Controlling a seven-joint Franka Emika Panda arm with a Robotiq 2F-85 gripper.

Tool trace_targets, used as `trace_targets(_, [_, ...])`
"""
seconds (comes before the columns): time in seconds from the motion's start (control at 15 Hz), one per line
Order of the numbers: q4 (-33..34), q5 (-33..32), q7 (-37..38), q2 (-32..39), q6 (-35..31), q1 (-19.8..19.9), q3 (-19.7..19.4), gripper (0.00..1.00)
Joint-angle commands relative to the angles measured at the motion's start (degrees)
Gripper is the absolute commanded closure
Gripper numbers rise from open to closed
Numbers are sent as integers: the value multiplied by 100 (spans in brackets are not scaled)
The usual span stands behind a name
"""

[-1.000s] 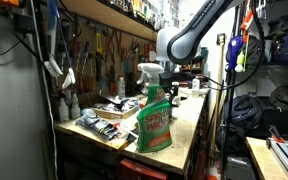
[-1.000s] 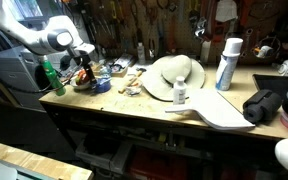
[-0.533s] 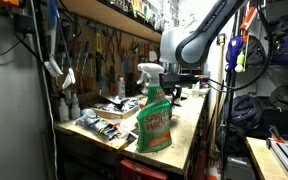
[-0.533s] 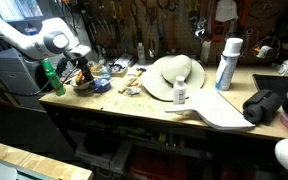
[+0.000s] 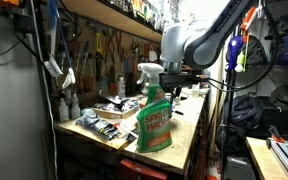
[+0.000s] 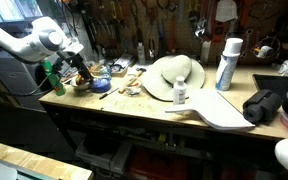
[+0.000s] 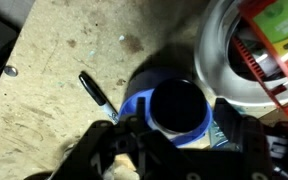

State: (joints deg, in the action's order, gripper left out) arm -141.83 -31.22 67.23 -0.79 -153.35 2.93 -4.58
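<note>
Claw (image 7: 177, 140): dark fingers stand on either side of a blue round cup with a dark inside (image 7: 174, 105), open and not gripping it; in an exterior view the claw (image 6: 81, 72) hangs low over the cluttered end of the bench.
Blue cup: upright between the fingers, its mouth facing the wrist camera, over the pale speckled plywood surface (image 7: 74, 50).
Black marker pen (image 7: 97, 92): lies slanted on the surface just beside the blue cup, on the side away from the bowl, and apart from it.
White round bowl (image 7: 219, 60): near the blue cup on its other side; its rim runs close past the cup's edge, and whether they touch cannot be told.
Red packet with a green label (image 7: 274, 35): lies inside the white bowl, beyond the blue cup.
Green spray bottle (image 5: 154, 118): upright near the bench edge, well apart from the blue cup.
Pale straw hat (image 6: 174, 75): lies on the surface well apart from the blue cup, toward the middle of the bench.
</note>
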Motion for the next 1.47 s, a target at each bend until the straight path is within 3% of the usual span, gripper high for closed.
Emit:
trace_targets(0.0, [-153, -702, 673, -70, -105, 69, 55, 30])
trace_targets(0.33, [-187, -917, 855, 15, -103, 41, 63, 26])
trace_targets(0.47, [-202, -924, 836, 49, -141, 37, 65, 28])
trace_targets(0.53, [-187, -1005, 886, 75, -173, 39, 60, 51])
trace_targets(0.67, [-167, -1094, 899, 108, -213, 37, 53, 54])
trace_targets(0.8, [-158, -1256, 982, 121, -245, 14, 26, 69])
trace_targets(0.87, [-154, -1315, 1010, 114, -230, 15, 24, 69])
trace_targets(1.0, [-254, -820, 517, -27, -309, 33, 51, 69])
trace_targets(1.33, [-550, 1606, -1851, -574, -288, -41, 75, 69])
trace_targets(1.4, [-506, 2075, -2315, -660, -55, -488, -388, 69])
